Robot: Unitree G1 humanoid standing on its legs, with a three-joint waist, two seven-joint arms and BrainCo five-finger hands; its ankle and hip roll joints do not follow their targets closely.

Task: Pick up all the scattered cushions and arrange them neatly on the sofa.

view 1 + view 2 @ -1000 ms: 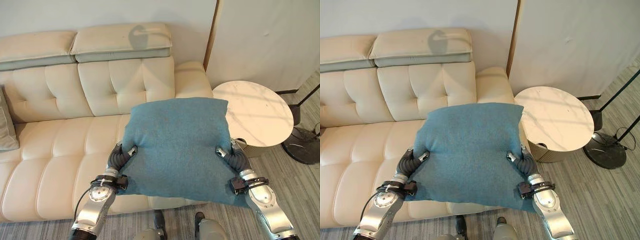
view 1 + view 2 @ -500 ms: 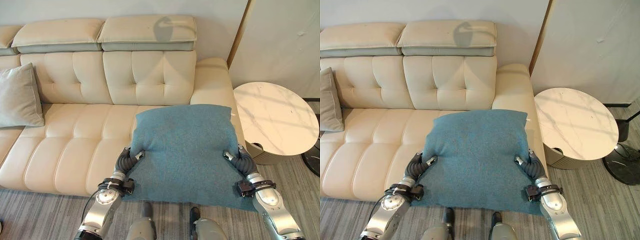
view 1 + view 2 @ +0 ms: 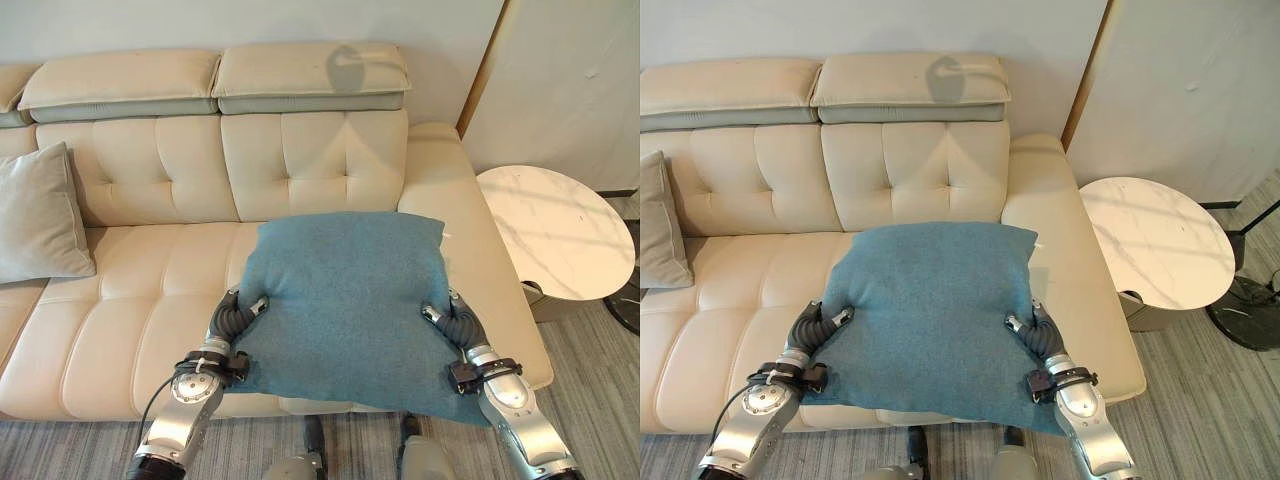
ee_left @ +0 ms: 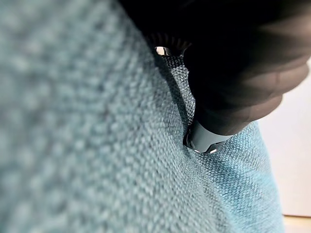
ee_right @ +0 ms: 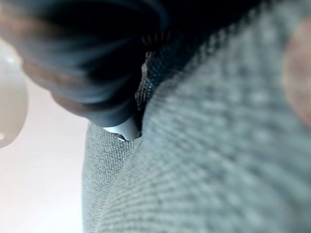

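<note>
A large teal cushion (image 3: 345, 300) hangs flat between my two hands, over the right-hand seat of the cream leather sofa (image 3: 150, 270). My left hand (image 3: 237, 318) pinches its left edge, thumb on top and fingers underneath. My right hand (image 3: 455, 325) grips the right edge the same way. In the left wrist view the teal fabric (image 4: 97, 145) presses against my thumb (image 4: 206, 138). The right wrist view shows the cushion's weave (image 5: 218, 160) held under that hand's thumb (image 5: 124, 128). A grey cushion (image 3: 40, 215) leans against the sofa back at the far left.
A round marble side table (image 3: 560, 230) stands right of the sofa's armrest (image 3: 450, 190). A dark floor-lamp base (image 3: 1250, 310) sits on the striped grey carpet beyond it. The sofa's middle seats are bare.
The camera has swung left, bringing the grey cushion and more of the sofa into view. Both hands keep their hold, and the teal cushion now hangs over the seat nearer the backrest.
</note>
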